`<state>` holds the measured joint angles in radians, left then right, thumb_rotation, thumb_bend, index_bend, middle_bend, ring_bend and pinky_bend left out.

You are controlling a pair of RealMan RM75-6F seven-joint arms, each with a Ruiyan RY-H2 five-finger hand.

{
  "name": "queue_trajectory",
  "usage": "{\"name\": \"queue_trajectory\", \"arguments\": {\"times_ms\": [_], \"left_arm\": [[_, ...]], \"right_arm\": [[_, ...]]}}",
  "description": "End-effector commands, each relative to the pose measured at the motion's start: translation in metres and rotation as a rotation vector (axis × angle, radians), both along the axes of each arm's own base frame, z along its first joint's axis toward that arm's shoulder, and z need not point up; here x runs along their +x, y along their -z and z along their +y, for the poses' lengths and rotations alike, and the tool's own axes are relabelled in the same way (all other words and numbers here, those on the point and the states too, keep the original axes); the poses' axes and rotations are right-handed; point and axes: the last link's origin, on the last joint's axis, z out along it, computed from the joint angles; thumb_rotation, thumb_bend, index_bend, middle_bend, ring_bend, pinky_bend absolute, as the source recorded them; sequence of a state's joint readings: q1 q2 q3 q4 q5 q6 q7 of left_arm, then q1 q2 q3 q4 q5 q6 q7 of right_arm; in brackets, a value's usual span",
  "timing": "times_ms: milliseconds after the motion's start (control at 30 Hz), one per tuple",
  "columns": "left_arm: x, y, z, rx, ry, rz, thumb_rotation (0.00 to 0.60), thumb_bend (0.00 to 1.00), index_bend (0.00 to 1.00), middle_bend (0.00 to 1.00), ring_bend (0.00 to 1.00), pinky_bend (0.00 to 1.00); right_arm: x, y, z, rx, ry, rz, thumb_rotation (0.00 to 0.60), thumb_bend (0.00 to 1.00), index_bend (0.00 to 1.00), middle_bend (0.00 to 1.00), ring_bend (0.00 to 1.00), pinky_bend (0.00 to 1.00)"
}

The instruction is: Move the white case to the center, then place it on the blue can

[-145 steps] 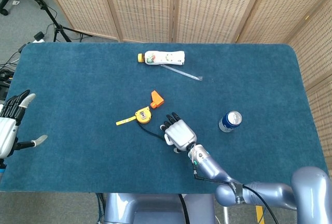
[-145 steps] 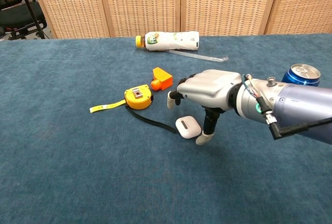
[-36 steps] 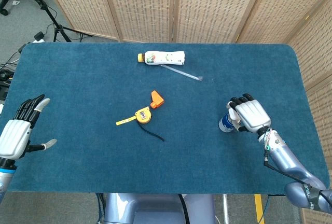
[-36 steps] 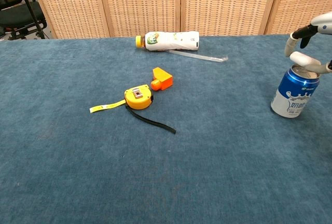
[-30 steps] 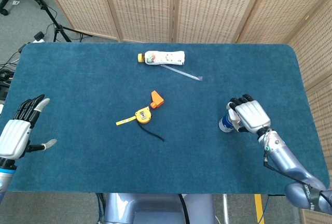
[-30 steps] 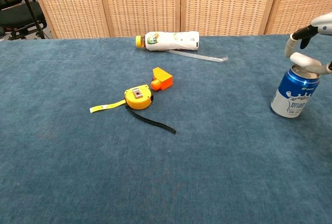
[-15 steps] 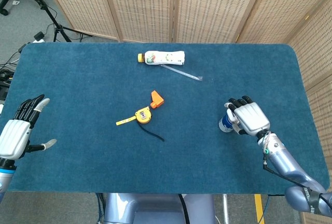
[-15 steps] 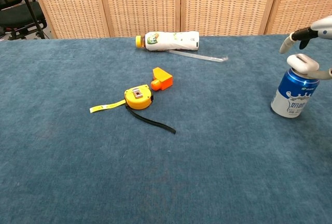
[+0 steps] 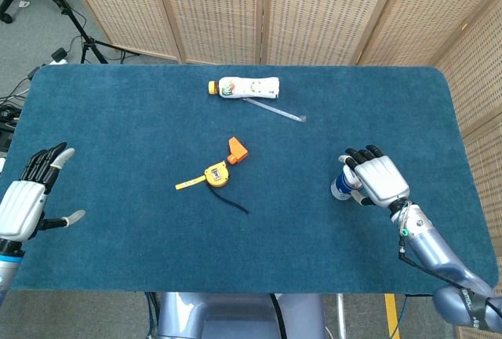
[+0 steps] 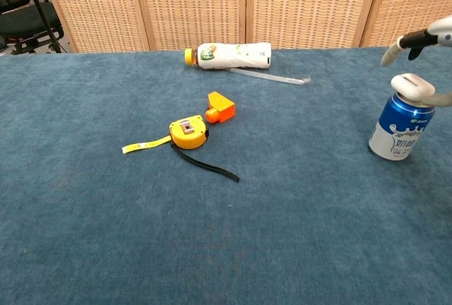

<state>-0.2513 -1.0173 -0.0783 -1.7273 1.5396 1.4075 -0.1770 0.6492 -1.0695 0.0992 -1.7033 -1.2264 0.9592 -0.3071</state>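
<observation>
The blue can (image 10: 397, 132) stands upright at the table's right side, with the white case (image 10: 412, 86) lying flat on its top. My right hand (image 9: 378, 180) hovers over the can (image 9: 339, 190) and hides the case in the head view. In the chest view one of its fingers (image 10: 415, 39) is raised clear above the case, and the thumb shows at the frame's right edge beside the case; whether they touch I cannot tell. Far off at the table's left edge, my left hand (image 9: 23, 198) is open, fingers spread, holding nothing.
A yellow tape measure (image 9: 216, 175) with its tape pulled out and an orange block (image 9: 237, 149) lie near the table's middle. A white bottle (image 9: 247, 87) with a yellow cap lies on its side at the back, a clear strip (image 9: 274, 110) beside it. Wicker screens stand behind the table.
The right hand carried the white case from the table's middle onto the can. Its finger then lifted off the case, which stays on the can. The left hand holds still.
</observation>
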Motion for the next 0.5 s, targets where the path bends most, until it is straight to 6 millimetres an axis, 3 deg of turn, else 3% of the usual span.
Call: {"name": "queue_trajectory", "arguments": {"times_ms": [33,100,167,233,333,500], "left_arm": [[0.0,-0.001,0.0,0.004,-0.001,-0.002,0.6,0.0,0.0,0.0,0.0,0.0],[-0.001,-0.002,0.0,0.009,0.0,-0.004,0.6,0.0,0.0,0.0,0.0,0.0],[-0.001,-0.003,-0.001,0.016,0.0,-0.002,0.6,0.0,0.0,0.0,0.0,0.0],[-0.002,-0.003,-0.002,0.024,-0.001,0.003,0.6,0.0,0.0,0.0,0.0,0.0],[-0.008,-0.004,-0.006,0.054,-0.013,0.028,0.6,0.0,0.0,0.0,0.0,0.0],[-0.018,-0.006,-0.015,0.123,-0.043,0.069,0.6,0.0,0.0,0.0,0.0,0.0]], "right_arm": [[0.009,-0.016,0.012,-0.035,-0.045,-0.046,0.6,0.36,0.18,0.14,0.2,0.14],[0.012,-0.029,0.022,-0.068,-0.08,-0.084,0.6,0.29,0.17,0.11,0.17,0.14],[0.011,-0.038,0.032,-0.102,-0.111,-0.117,0.6,0.1,0.15,0.04,0.07,0.11],[0.005,-0.045,0.041,-0.142,-0.142,-0.135,0.6,0.01,0.12,0.0,0.01,0.07],[-0.012,-0.052,0.058,-0.224,-0.187,-0.141,0.6,0.0,0.08,0.0,0.0,0.01],[-0.038,-0.046,0.089,-0.296,-0.159,-0.21,0.6,0.0,0.03,0.0,0.0,0.0]]}}
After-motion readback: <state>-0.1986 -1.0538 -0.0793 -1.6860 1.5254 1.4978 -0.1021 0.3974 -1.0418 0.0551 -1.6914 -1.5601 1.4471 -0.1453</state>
